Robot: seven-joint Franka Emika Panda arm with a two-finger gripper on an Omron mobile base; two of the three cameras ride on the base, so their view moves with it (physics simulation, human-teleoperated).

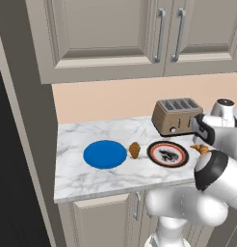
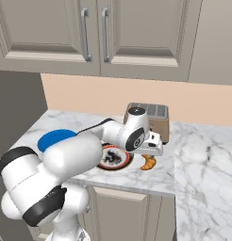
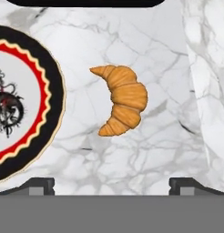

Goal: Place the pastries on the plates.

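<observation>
Counter (image 1: 82,178): white marble with grey veins, smooth, polished.
Toaster (image 1: 176,117) on the counter: tan brushed metal, soft sheen.
Blue plate (image 1: 105,154): plain, matt.
Patterned plate (image 3: 22,104): smooth, glazed-looking.
Croissant (image 3: 122,100) beside it: golden, ridged crust.
Cabinets (image 1: 106,36) above: painted beige, matt.

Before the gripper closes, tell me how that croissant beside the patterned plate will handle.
The croissant looks small and likely light for its size. Its curved, ridged surface may let it twist between the fingers unless gripped across the thick middle. It lies flat on the marble counter, so rolling seems unlikely; squeezing hard might crush it.
</observation>
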